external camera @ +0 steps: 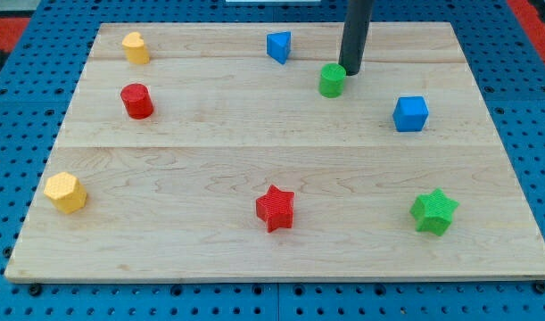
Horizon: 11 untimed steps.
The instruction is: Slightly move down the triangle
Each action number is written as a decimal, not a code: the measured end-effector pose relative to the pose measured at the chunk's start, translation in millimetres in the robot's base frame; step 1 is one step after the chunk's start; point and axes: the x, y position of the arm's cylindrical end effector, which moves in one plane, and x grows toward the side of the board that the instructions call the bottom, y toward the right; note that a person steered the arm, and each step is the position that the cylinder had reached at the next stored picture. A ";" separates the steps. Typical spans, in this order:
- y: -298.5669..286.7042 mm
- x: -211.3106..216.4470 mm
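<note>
The blue triangle block [278, 46] sits near the view's top, a little left of centre on the wooden board [210, 152]. My tip [350, 73] rests on the board to the triangle's right and slightly lower, well apart from it. It stands right beside the green cylinder [332, 80], at that block's upper right, touching or almost touching it.
A yellow heart block is at the top left, a red cylinder [136, 101] below it, a yellow hexagon block [65, 192] at the lower left. A red star [275, 208] is at bottom centre, a green star [433, 211] at the lower right, a blue cube [410, 113] at the right.
</note>
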 end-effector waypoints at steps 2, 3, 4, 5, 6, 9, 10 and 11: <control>25.0 -37.4; 13.5 -78.4; -21.2 -112.5; -76.0 -103.8; -94.9 -87.0; -106.3 -81.1; -135.2 -109.8; -176.0 -111.1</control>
